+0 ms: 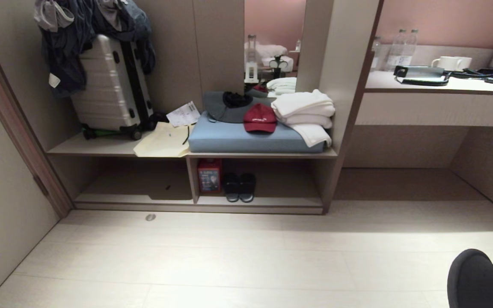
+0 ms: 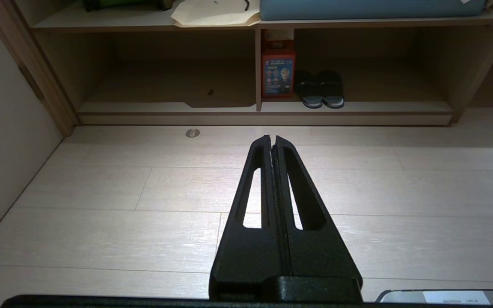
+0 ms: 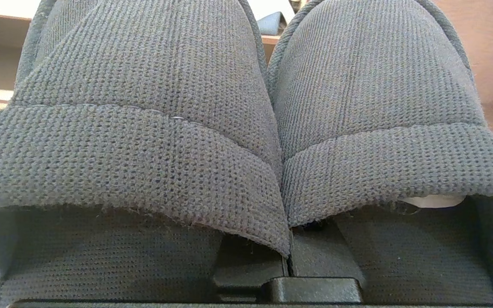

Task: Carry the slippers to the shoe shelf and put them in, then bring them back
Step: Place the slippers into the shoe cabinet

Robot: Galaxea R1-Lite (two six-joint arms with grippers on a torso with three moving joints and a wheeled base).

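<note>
Pinching the slippers [image 3: 246, 128] by their touching inner edges, the right gripper [image 3: 288, 256] has its fingers pressed together, one inside each. Left gripper [image 2: 272, 141] hangs shut over bare floor [image 1: 246, 256], well short of the shoe shelf [image 1: 259, 210]. Dark shoes [image 1: 239, 187] sit left in the right bay beside a red box [image 1: 209, 175]; open room to their right.

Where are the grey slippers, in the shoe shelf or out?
Out. The slippers are pinched side by side in the right gripper; the shoe shelf holds only dark shoes and a red box.
</note>
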